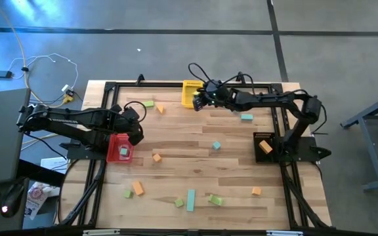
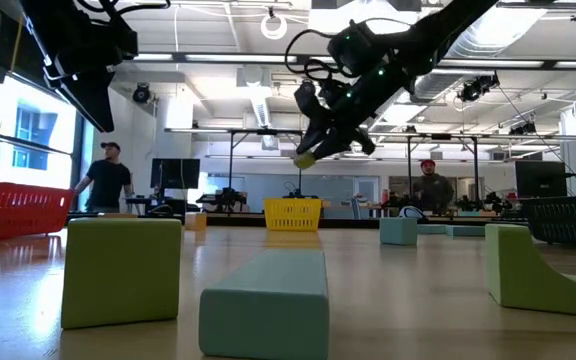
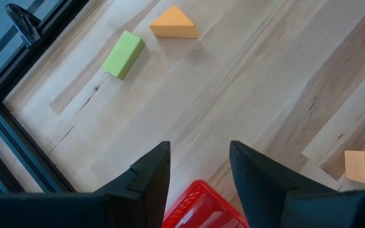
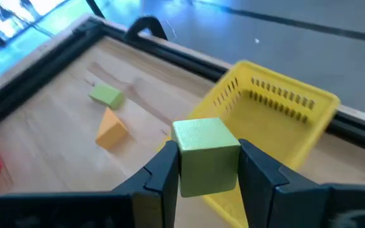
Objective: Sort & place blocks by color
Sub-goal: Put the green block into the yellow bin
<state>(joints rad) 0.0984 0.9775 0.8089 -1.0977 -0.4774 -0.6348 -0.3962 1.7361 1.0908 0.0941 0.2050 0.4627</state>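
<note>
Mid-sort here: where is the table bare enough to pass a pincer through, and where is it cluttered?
Bare wood runs mid-table between the orange cube and the teal cube, and behind that up to the yellow bin. The front edge is crowded: the teal bar, green blocks and orange ones. The right pincer holds a green cube by the yellow bin.

From overhead I can make out a teal cube inside the red bin (image 1: 119, 149); the left tool (image 1: 135, 133) hangs over its edge and covers part of it. In the left wrist view only a corner of that bin shows between the fingers, and an orange block (image 3: 364, 167) is cut off by the picture's edge. The black bin (image 1: 264, 145) sits half under the right arm. At table height, a light green piece (image 2: 538, 270) runs out of the picture.
</note>
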